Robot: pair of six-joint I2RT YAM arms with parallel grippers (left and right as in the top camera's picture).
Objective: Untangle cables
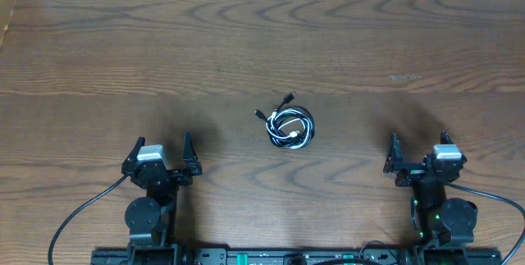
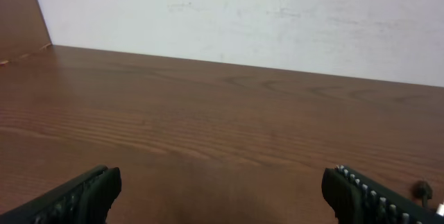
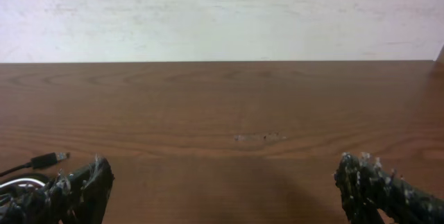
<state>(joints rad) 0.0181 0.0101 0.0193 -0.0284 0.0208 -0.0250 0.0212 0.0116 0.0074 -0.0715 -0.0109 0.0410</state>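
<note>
The cables (image 1: 291,127), one black and one white, lie coiled together in a small bundle at the middle of the wooden table, with plug ends sticking out up and to the left. A black plug end (image 3: 46,159) shows at the far left of the right wrist view. My left gripper (image 1: 161,148) rests near the front left, well left of the bundle, open with nothing between its fingers (image 2: 83,196). Over at the front right, my right gripper (image 1: 418,146) also stands open and empty, its fingers (image 3: 368,182) wide apart.
The table (image 1: 262,43) is bare brown wood, bounded by a white wall (image 2: 243,16) at the back. Thick black arm cables (image 1: 78,216) trail from both grippers to the front edge. A faint scuff (image 1: 404,76) marks the wood at the back right.
</note>
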